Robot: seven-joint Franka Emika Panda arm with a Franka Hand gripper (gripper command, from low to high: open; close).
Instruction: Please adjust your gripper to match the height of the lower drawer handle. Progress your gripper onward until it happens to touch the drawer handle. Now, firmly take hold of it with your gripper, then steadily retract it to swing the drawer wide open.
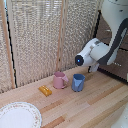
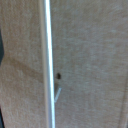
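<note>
Wrist view: drawer handle (image 2: 47,60) fills the frame close up, a silver bar crossing the brown drawer (image 2: 90,60) front end to end, dead ahead of the camera. Gripper fingers are faintly visible in the exterior view, and open. Exterior view: arm (image 1: 97,50) points toward the cabinet at the exterior view's right, above the counter (image 1: 95,102). Likely next move: straight advance, jaws straddling the bar's long axis.

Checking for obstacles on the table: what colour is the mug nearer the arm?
Blue mug, beside a pink mug; clearest in the exterior view.

pink mug (image 1: 60,80) beside blue mug (image 1: 78,82) | yellow block (image 1: 45,90) | plate (image 1: 19,116) | wooden table (image 1: 95,102)
</note>
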